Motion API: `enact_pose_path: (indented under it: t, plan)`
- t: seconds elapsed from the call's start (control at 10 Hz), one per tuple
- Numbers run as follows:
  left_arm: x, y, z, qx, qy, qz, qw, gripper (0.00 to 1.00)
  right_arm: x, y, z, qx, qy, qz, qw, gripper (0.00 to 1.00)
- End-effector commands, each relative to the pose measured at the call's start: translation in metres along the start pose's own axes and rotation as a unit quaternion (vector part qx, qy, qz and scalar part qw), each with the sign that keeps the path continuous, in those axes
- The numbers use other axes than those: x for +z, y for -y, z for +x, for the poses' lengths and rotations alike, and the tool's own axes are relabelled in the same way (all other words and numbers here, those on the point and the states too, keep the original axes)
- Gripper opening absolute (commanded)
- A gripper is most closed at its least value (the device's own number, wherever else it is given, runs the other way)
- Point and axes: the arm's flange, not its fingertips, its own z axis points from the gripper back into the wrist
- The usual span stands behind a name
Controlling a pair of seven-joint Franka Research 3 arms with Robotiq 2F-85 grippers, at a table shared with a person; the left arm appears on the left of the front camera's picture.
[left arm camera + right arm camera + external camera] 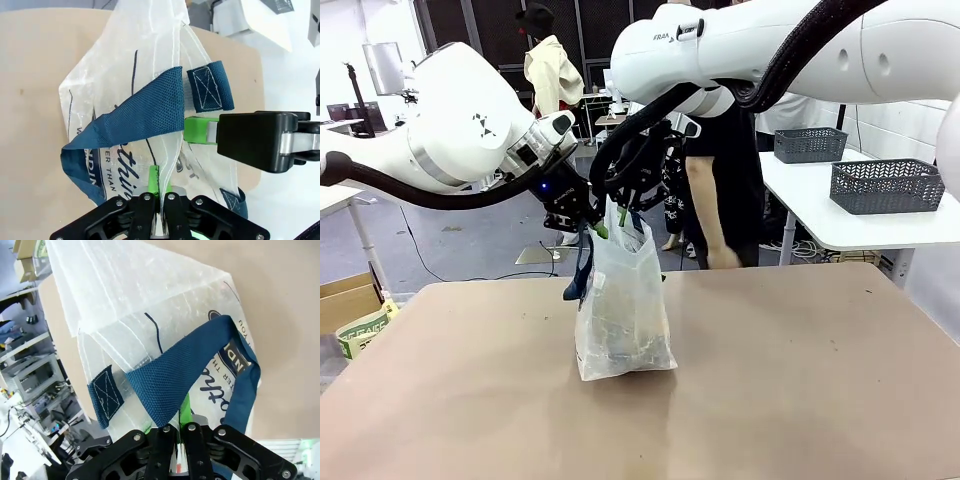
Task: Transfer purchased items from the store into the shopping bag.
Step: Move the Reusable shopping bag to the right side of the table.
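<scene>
The shopping bag [620, 310] stands upright in the middle of the brown table, translucent with navy strap handles [145, 115]. My left gripper [590, 228] is shut on the left side of its top rim, and my right gripper [624, 214] is shut on the rim just to the right of it. In the left wrist view my left gripper [159, 182] pinches the clear plastic of the bag [125, 60], with the right gripper [198, 131] close by on the opposite rim. In the right wrist view my right gripper [181, 440] clamps the bag [135, 300] beside a strap [175, 375]. The store and purchased items are out of view.
A person in a black top [720, 190] stands at the table's far side behind the bag. Two dark grey slotted baskets [886, 186] [810, 144] sit on a white side table at the right. Boxes [350, 310] lie on the floor at the left.
</scene>
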Motion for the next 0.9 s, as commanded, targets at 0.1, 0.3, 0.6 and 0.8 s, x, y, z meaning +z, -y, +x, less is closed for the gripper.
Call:
enact_pose_path:
  t: [0.1, 0.3, 0.6, 0.8]
  plan:
    - [-0.002, 0.009, 0.001, -0.021, 0.0, -0.006, 1.0, 0.0, -0.003, -0.005, -0.002, 0.0, 0.0, 0.01, 1.0, 0.0]
    - [-0.002, 0.012, 0.006, -0.016, -0.002, -0.026, 1.0, 0.0, -0.004, -0.011, -0.005, -0.046, -0.001, -0.005, 0.999, 0.0]
    - [-0.004, 0.004, 0.008, 0.004, -0.003, -0.052, 0.999, 0.0, -0.009, -0.016, -0.003, -0.077, -0.002, -0.012, 0.997, 0.0]
    - [-0.006, 0.007, 0.003, 0.004, -0.007, -0.024, 1.0, 0.0, -0.011, -0.018, -0.002, -0.061, 0.004, -0.006, 0.998, 0.0]
